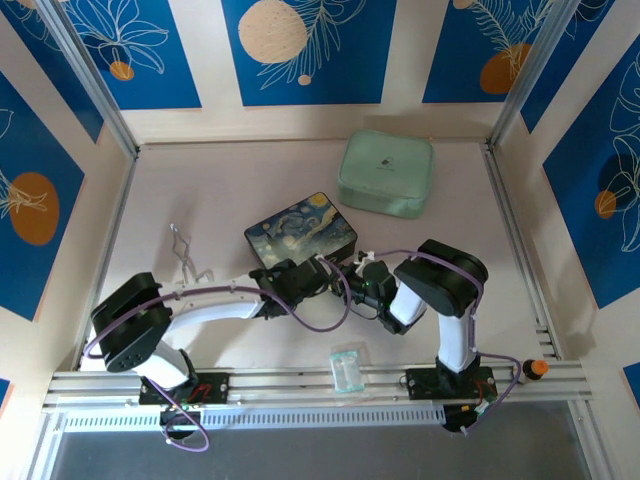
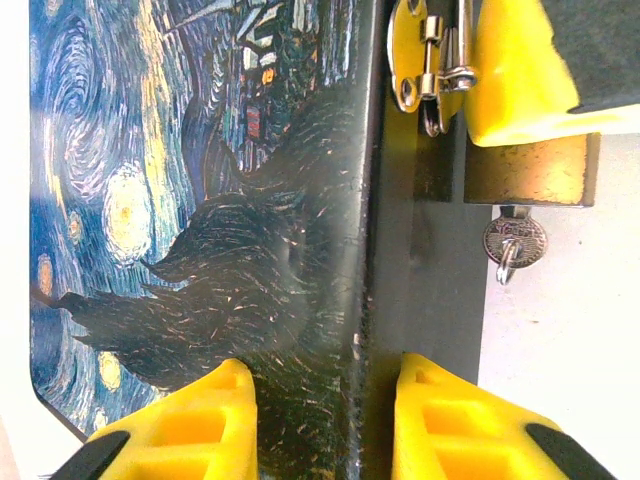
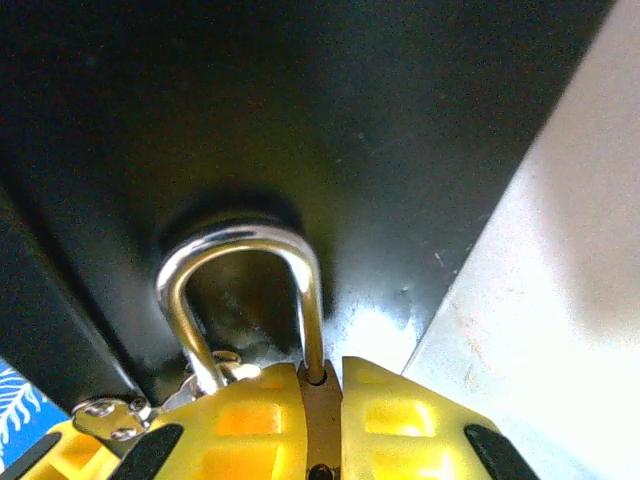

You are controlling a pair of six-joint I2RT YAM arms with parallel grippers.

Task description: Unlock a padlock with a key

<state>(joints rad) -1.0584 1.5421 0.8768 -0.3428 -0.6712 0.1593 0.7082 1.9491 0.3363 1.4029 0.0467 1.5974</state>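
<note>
Brass padlock (image 2: 525,170) on the painted box (image 2: 150,200), pinched by the right gripper (image 3: 322,382), holds the key (image 2: 514,242); we judge turning remains. Our left gripper (image 2: 322,372) straddles the box, grip unclear.

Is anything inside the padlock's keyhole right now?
Yes. The key is in the padlock: in the left wrist view its round head and small ring stick out of the brass body. The blade is covered by the body.

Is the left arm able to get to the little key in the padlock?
Probably yes. The key sticks out of the padlock with table beside it; the right gripper pinches only the padlock's body. The left gripper sits close, over the Starry Night box.
</note>
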